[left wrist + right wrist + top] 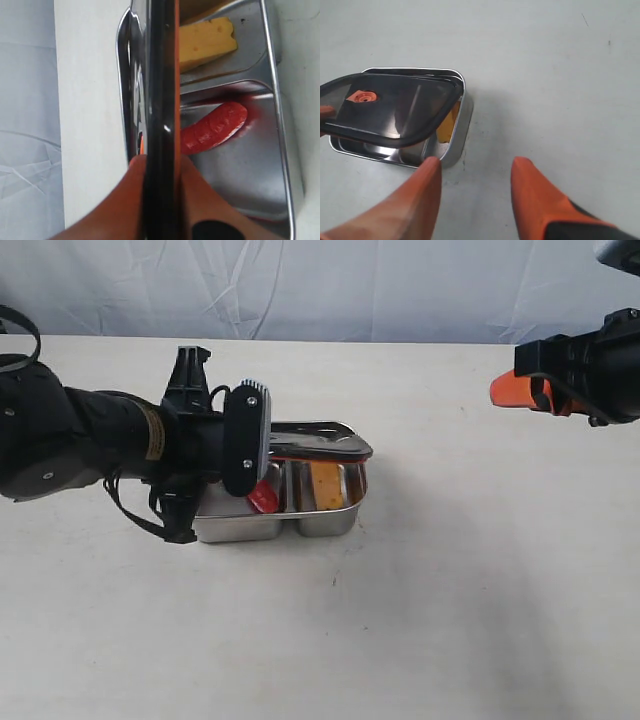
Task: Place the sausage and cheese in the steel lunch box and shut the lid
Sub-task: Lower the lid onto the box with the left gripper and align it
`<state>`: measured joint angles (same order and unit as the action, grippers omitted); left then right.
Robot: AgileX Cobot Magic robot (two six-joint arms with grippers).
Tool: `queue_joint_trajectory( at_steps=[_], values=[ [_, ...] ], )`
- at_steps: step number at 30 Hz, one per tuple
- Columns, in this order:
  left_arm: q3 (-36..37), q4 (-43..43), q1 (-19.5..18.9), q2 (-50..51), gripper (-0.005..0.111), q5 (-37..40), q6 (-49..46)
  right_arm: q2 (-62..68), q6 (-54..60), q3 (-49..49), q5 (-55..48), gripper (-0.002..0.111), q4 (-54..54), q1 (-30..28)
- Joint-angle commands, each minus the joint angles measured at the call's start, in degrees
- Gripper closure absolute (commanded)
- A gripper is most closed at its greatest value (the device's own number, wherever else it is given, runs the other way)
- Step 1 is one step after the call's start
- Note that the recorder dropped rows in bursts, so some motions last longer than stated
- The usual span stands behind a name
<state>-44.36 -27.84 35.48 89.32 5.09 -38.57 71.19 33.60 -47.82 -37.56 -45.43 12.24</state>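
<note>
The steel lunch box (240,528) sits left of the table's middle. In its smaller compartment lies the yellow cheese (325,485), and the red sausage (263,498) lies in the larger one. Both also show in the left wrist view, cheese (205,45) and sausage (215,127). My left gripper (272,452) is shut on one edge of the dark lid (320,445). It holds the lid just above the box, slightly tilted and not seated. The lid's orange valve tab (362,96) faces up. My right gripper (476,162) hangs open and empty, far to the right of the box.
The white table (450,590) carries only the box. A pale cloth backdrop (350,290) runs along its far edge. The right arm (590,365) hovers high at the right edge of the exterior view.
</note>
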Motion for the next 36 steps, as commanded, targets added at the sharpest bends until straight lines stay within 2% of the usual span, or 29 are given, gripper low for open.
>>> queue_joint_trajectory(
  at_steps=[1,5,7,15,17,20,36],
  values=[
    [2.28,1.27,0.05,0.68,0.107,2.77,0.64,-0.43,-0.71,0.05,0.29,0.064,0.36,-0.22],
    [2.41,4.64,0.05,0.68,0.106,3.37,0.64,-0.43,-1.04,0.05,0.29,0.064,0.36,-0.22],
    [2.41,6.15,0.05,0.68,0.101,3.84,0.64,-0.43,-1.04,0.05,0.29,0.064,0.36,-0.22],
    [2.41,10.56,0.05,0.68,0.057,5.88,0.64,-0.43,-1.23,0.05,0.29,0.065,1.40,-0.22],
    [2.41,10.56,0.05,0.68,0.049,6.40,0.64,-0.43,-1.32,0.05,0.05,0.065,1.45,-0.22],
    [2.41,10.56,0.05,0.68,0.045,7.04,0.64,-0.43,-1.32,0.05,-0.62,0.065,1.45,-0.22],
    [2.41,12.59,0.05,0.68,0.045,9.95,0.64,-0.43,-1.36,0.05,-1.81,0.065,2.57,-0.22]
  ],
)
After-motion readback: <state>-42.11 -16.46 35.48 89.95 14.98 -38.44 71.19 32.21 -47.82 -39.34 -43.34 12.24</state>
